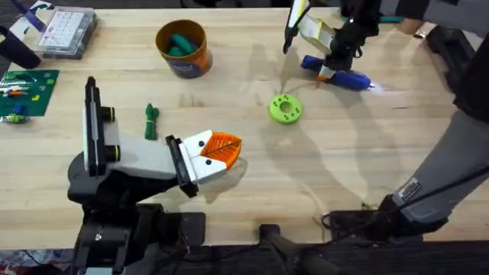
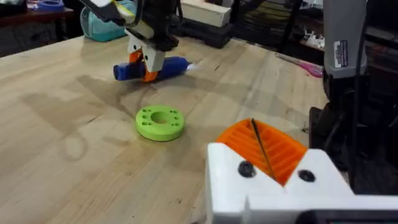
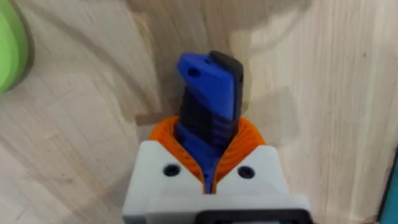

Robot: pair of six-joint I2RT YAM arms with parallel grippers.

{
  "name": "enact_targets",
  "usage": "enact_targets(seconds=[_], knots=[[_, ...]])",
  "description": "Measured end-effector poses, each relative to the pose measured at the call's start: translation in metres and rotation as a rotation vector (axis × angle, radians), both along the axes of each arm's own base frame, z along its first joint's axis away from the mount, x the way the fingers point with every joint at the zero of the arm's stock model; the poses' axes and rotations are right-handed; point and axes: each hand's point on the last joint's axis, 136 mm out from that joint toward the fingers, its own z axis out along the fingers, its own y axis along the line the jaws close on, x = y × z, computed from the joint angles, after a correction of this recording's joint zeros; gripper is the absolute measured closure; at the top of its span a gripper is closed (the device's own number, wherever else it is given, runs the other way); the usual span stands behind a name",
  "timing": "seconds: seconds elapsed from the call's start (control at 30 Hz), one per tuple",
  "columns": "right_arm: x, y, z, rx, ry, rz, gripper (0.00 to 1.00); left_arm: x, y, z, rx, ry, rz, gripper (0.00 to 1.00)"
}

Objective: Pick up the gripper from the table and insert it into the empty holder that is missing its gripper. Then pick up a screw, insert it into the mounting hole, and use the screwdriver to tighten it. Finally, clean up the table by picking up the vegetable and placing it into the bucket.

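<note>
**Right Gripper Clamps the Screwdriver**

Orange pads [image 3: 205, 146] of the right gripper [image 3: 207, 158] pinch the blue screwdriver [image 1: 341, 76] lying on the table [image 1: 367, 160] — about to let it go. Left gripper [image 1: 221, 150] is held up, fingers pressed together, beside the vegetable [image 1: 151, 121].

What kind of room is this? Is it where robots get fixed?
Probably a workshop or robot lab: a wooden table, a blue screwdriver held by the right gripper, and a clear box of small parts.
</note>
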Motion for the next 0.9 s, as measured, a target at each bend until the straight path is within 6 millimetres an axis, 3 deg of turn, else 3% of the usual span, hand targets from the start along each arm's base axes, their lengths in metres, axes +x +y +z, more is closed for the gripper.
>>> enact_targets(seconds=[0.07, 0.1, 0.23, 0.27, 0.33, 0.5, 0.63, 0.9], knots=[[-0.001, 0.000, 0.000, -0.002, 0.004, 0.003, 0.882, 0.000, 0.000, 0.000, 0.001, -0.002, 0.000, 0.972], [-0.001, 0.000, 0.000, -0.003, 0.005, 0.004, 0.766, 0.000, 0.000, 0.000, 0.002, -0.004, 0.001, 0.882], [-0.001, -0.001, 0.000, -0.008, 0.003, 0.011, 0.161, 0.000, 0.000, 0.000, 0.002, -0.004, 0.002, 0.250], [0.000, -0.001, 0.001, -0.011, 0.001, 0.014, 0.052, 0.000, 0.000, 0.000, 0.001, -0.003, 0.002, 0.117], [-0.003, 0.000, 0.005, -0.013, 0.007, 0.010, 0.010, 0.001, 0.000, 0.000, 0.001, -0.001, 0.003, 0.022], [-0.003, 0.009, 0.041, 0.018, -0.069, -0.070, 0.006, 0.004, 0.001, 0.007, -0.003, -0.039, 0.019, 0.015], [-0.002, 0.017, 0.099, 0.085, -0.209, -0.163, 0.006, 0.011, 0.005, 0.029, -0.018, -0.157, 0.067, 0.014], [0.000, 0.027, 0.239, 0.351, -0.559, -0.411, 0.007, 0.033, 0.021, 0.035, -0.021, -0.142, 0.211, 0.015]])
